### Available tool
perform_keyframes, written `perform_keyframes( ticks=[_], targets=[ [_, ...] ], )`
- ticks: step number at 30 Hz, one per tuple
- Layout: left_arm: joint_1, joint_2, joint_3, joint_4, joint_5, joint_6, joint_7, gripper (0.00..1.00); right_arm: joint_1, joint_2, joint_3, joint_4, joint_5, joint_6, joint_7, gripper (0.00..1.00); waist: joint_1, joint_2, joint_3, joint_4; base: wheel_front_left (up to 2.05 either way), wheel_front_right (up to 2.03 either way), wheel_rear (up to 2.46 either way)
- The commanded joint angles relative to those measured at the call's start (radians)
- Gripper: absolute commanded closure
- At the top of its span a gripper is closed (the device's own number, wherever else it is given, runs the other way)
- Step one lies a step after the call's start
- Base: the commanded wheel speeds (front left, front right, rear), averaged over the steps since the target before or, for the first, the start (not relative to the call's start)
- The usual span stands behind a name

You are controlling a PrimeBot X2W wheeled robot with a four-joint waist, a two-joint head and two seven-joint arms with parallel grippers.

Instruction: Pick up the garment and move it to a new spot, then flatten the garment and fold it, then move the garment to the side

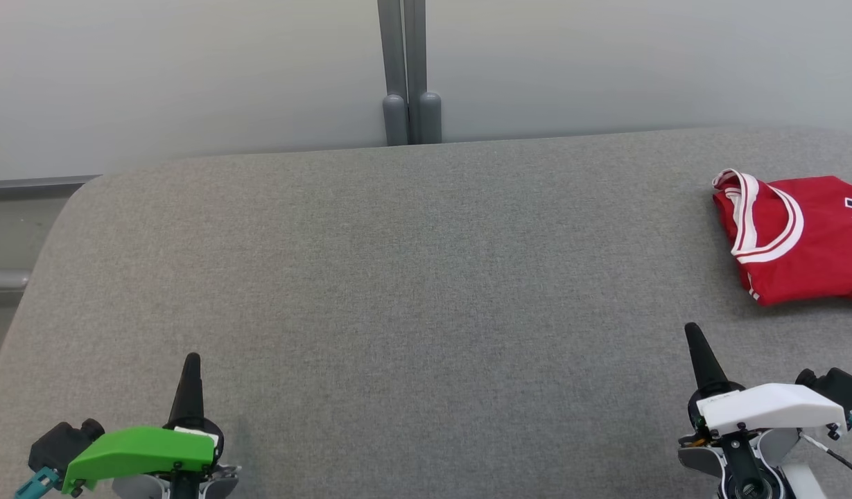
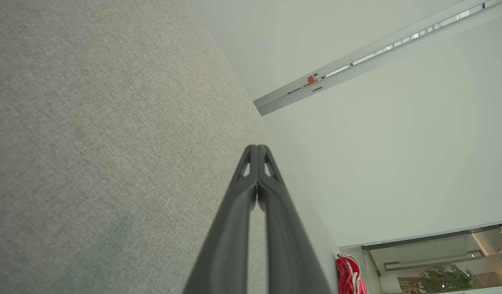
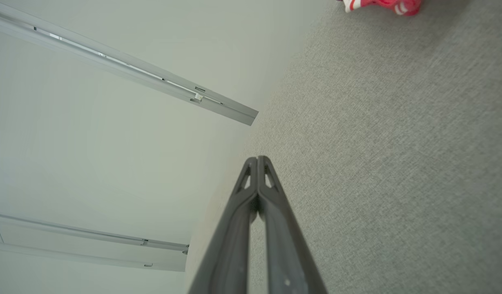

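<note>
From where I stand, the red garment (image 1: 800, 235) lies folded at the far right of the grey fabric-covered counter (image 1: 412, 291). Its white-trimmed neckline faces the middle of the counter and its right part is cut off by the edge of the head view. White numerals show near that edge, too cropped to read.

Both arms sit low at the near side, well apart from each other. The left claw (image 1: 190, 360), below a green cover (image 1: 141, 450), points up across the bare cloth at the lower left. Its two dark fingers are pressed together with nothing between them; the left wrist view shows the tips meeting (image 2: 257, 148). The right claw (image 1: 692, 329), with a white cover (image 1: 772, 405) on its wrist, is likewise pinched closed and empty. It stands nearer the garment than the left one does, but clear of it, with a strip of bare counter between its tip and the red hem.

Beyond the counter's far edge runs a pale wall (image 1: 190, 76), split by a grey post (image 1: 408, 69).
</note>
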Motion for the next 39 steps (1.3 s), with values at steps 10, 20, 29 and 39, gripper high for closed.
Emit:
perform_keyframes(
  ticks=[10, 20, 29, 39],
  targets=[
    [-0.035, 0.004, 0.025, -0.013, -0.108, -0.023, 0.031, 1.00, -0.027, -0.006, -0.018, -0.013, 0.115, 0.001, 0.032, 1.00, 0.0000, 0.0000, 0.002, -0.002, 0.00, 0.00, 0.00],
    [-0.042, 0.004, 0.041, -0.015, -0.191, -0.034, 0.054, 1.00, -0.032, -0.006, -0.030, -0.014, 0.202, 0.001, 0.056, 1.00, 0.0000, 0.0000, 0.005, -0.004, 0.00, 0.00, 0.00],
    [-0.050, 0.005, 0.055, -0.016, -0.258, -0.045, 0.075, 1.00, -0.034, -0.006, -0.040, -0.014, 0.272, 0.001, 0.076, 1.00, 0.0000, 0.0000, 0.007, -0.006, 0.00, 0.00, 0.00],
    [-0.056, 0.005, 0.068, -0.017, -0.326, -0.056, 0.095, 1.00, -0.040, -0.006, -0.050, -0.015, 0.345, 0.000, 0.097, 1.00, 0.0000, 0.0000, 0.009, -0.008, 0.00, 0.00, 0.00]
  ],
)
